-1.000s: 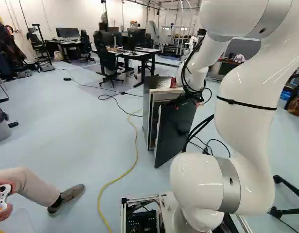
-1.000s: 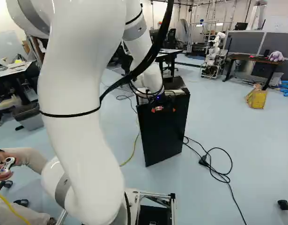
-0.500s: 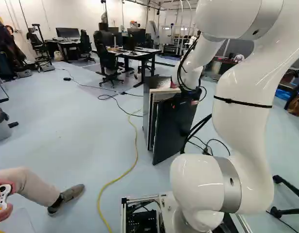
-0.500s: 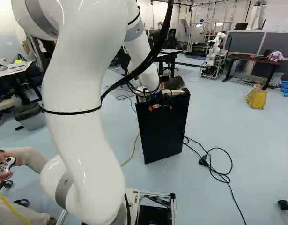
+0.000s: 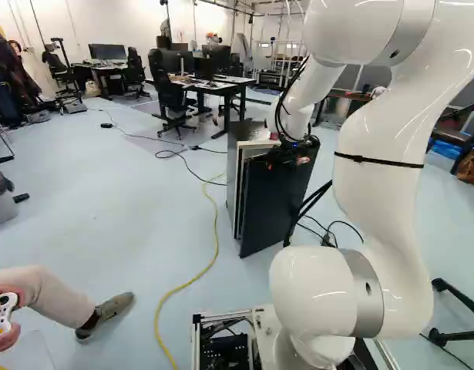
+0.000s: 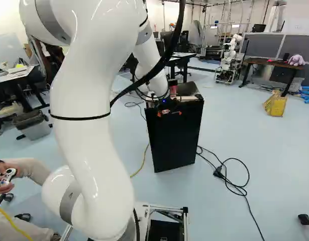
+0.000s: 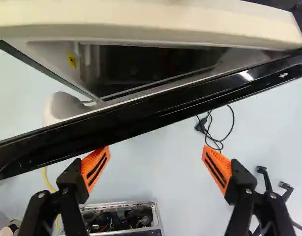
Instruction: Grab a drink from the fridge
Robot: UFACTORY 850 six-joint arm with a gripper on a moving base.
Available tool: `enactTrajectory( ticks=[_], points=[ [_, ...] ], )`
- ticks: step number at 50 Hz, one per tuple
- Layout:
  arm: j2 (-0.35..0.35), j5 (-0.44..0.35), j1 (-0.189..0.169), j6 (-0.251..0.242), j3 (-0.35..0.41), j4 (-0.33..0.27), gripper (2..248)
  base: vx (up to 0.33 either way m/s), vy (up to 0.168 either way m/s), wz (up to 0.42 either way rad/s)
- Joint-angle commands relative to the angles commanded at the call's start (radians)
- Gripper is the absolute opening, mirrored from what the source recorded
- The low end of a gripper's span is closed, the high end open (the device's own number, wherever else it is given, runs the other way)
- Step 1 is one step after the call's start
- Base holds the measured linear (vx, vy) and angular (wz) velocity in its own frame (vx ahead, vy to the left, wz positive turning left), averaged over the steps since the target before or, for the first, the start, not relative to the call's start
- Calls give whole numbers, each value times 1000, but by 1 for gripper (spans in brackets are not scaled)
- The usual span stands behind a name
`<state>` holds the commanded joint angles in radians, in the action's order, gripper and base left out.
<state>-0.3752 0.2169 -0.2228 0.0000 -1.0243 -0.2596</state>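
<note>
Pincer (image 6: 170, 112) released — spread wide
Black fridge door (image 6: 177, 143) stands ajar; its top edge lies ahead of the pincer

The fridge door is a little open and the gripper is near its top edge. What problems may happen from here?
The gripper, open and outside the door, may push it closed. Nothing is gripped, so a pull might slip off the door's edge. The arm looks close to the red container on top of the fridge and might knock it over.
</note>
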Motion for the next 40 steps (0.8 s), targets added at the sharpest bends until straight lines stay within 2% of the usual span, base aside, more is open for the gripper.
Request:
enactTrajectory(
  ticks=[40],
  points=[
    [-56,0,49,0,-75,0,247,0,0,0]
  ],
)
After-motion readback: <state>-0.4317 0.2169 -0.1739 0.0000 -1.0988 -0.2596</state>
